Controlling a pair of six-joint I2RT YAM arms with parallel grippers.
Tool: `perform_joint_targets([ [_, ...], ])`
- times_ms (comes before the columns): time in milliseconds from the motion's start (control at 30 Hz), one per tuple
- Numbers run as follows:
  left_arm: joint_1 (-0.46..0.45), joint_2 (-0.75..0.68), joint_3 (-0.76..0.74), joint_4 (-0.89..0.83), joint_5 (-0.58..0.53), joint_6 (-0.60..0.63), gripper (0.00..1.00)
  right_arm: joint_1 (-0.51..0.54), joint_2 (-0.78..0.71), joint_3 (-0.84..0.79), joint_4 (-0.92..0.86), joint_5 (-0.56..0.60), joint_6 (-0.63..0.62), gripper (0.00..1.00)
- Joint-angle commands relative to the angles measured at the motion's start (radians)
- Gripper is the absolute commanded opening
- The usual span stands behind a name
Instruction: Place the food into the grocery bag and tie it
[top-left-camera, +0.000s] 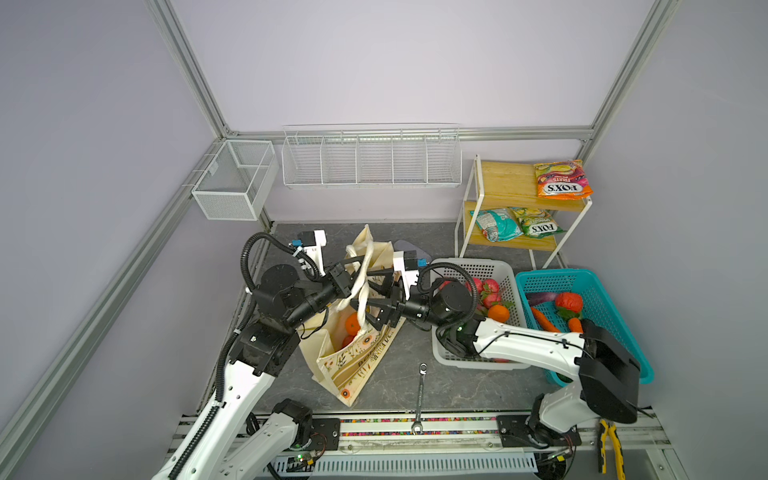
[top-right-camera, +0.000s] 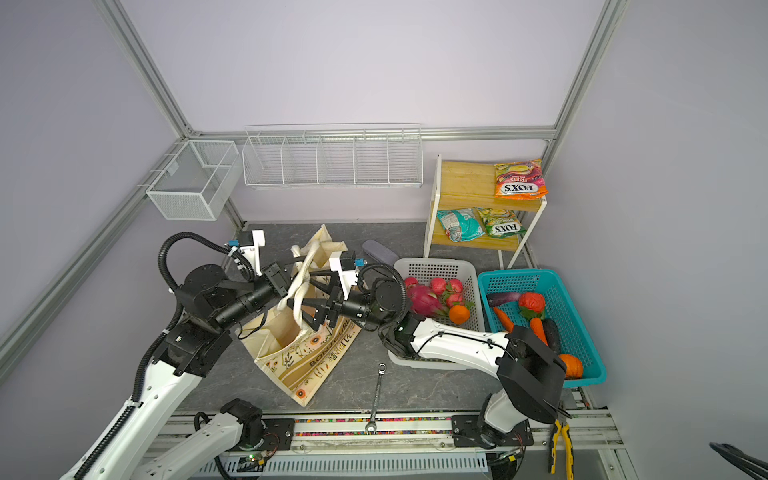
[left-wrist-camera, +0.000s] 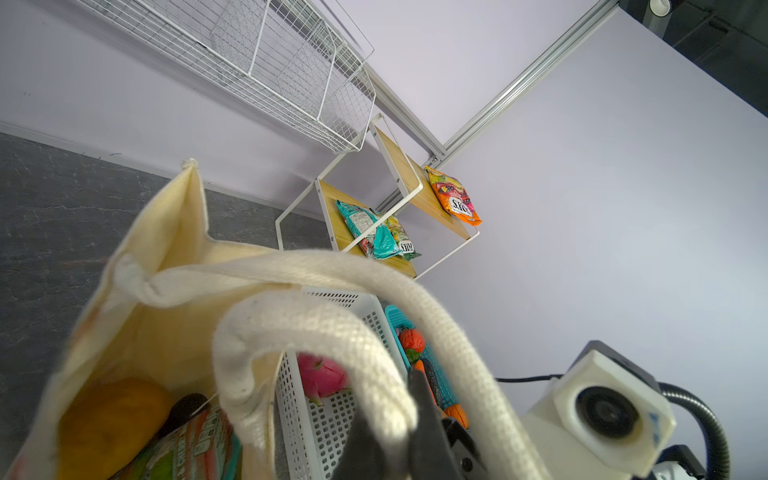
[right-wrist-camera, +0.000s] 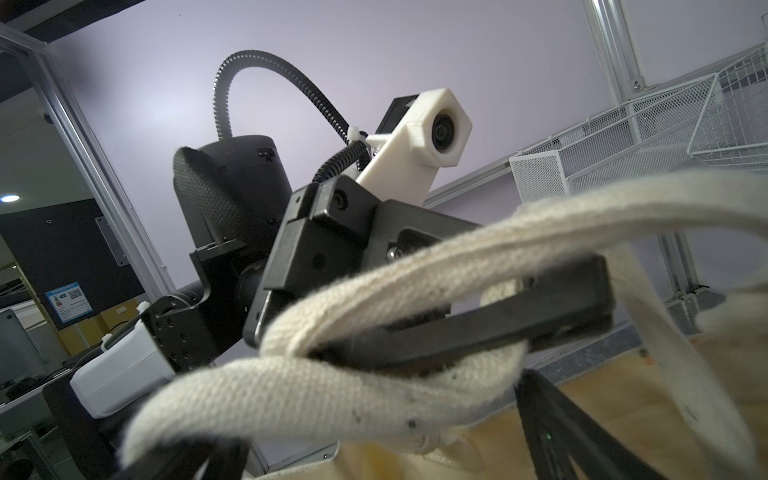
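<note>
Facing me, the left gripper (right-wrist-camera: 598, 297) pinches a white handle (right-wrist-camera: 415, 286), which curls round its black fingers (right-wrist-camera: 498, 320) (its wrist camera (right-wrist-camera: 436, 124) stares back), while my own fingers (right-wrist-camera: 557, 419) stand wide apart beside the cream bag (right-wrist-camera: 623, 399).

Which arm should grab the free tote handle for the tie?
Right. The right gripper is open, its jaws straddling the rope handles of the grocery bag. The left gripper is shut on one of them, so it's occupied.

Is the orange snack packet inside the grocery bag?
No, the orange snack packet lies on the rack's top shelf, away from the grocery bag.
</note>
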Motion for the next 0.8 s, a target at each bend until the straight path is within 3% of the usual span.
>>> perform_joint_targets([
  [0,0.003,0.033,0.024,-0.015,0.046,0.003,0.00,0.008,-0.066,0.062,0.159,-0.032,0.028,0.98],
  [333,0.004,0.053,-0.047,0.091,0.066,-0.059,0.00,0.007,-0.049,0.089,0.164,-0.013,0.036,0.99],
  [533,0.002,0.029,-0.088,0.086,0.051,-0.051,0.00,0.009,-0.046,0.097,0.122,0.008,0.027,0.83],
  [767,0.003,0.017,-0.087,0.054,0.032,-0.023,0.00,0.010,-0.058,0.080,0.090,0.016,0.017,0.51],
])
